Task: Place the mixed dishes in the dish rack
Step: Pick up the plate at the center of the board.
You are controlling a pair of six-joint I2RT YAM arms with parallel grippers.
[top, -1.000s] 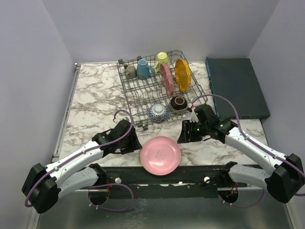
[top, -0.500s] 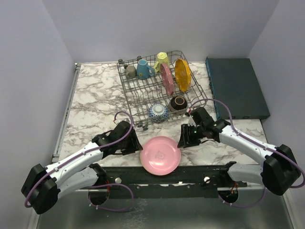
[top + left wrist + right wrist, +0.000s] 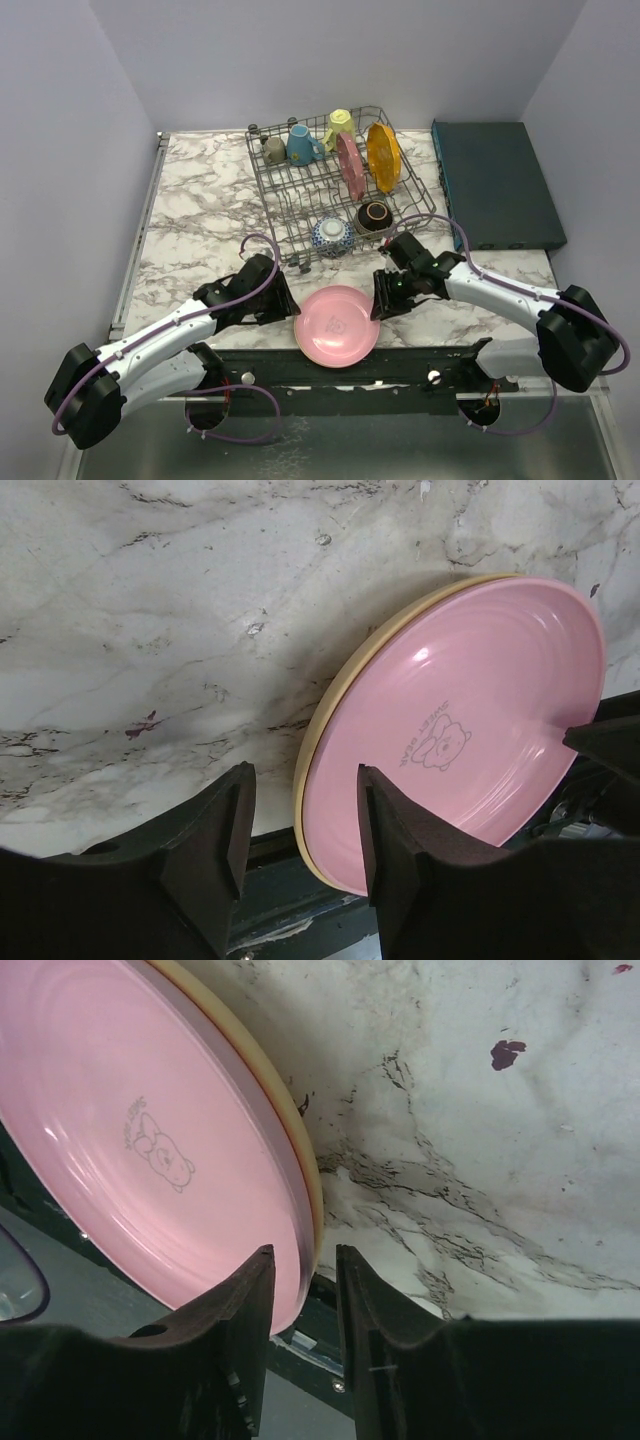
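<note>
Lying flat at the near edge of the marble table (image 3: 200,200), between the two arms, is a plain pink plate (image 3: 337,325) printed with a small bear; its near part overhangs the dark rail (image 3: 400,365) that carries the arm bases. The plate's left rim is straddled by the left gripper (image 3: 305,778), whose jaws are held moderately apart with clear space seen beside the rim. The right rim is bracketed by the right gripper (image 3: 305,1255), its jaws drawn narrow around the edge — whether they actually press on it cannot be told. The dish rack (image 3: 300,192) is set well beyond the plate at the far middle of the table. In it are seen a grey-olive mug (image 3: 274,150), a blue mug (image 3: 301,145) and a yellow mug (image 3: 339,125) along the back, a pink scalloped plate (image 3: 350,165) and an orange scalloped plate (image 3: 383,155) stood on edge between the tines, and a blue-white bowl (image 3: 332,236) and a dark brown bowl (image 3: 374,216) near the front. A flat dark teal box (image 3: 495,185) is placed to the right of the rack. A cream band is visible under the pink rim in both wrist views — a second plate, stacked under the pink one. The lettering above the bear is too small to be read, and from above both sets of fingertips are hidden by the gripper bodies.
</note>
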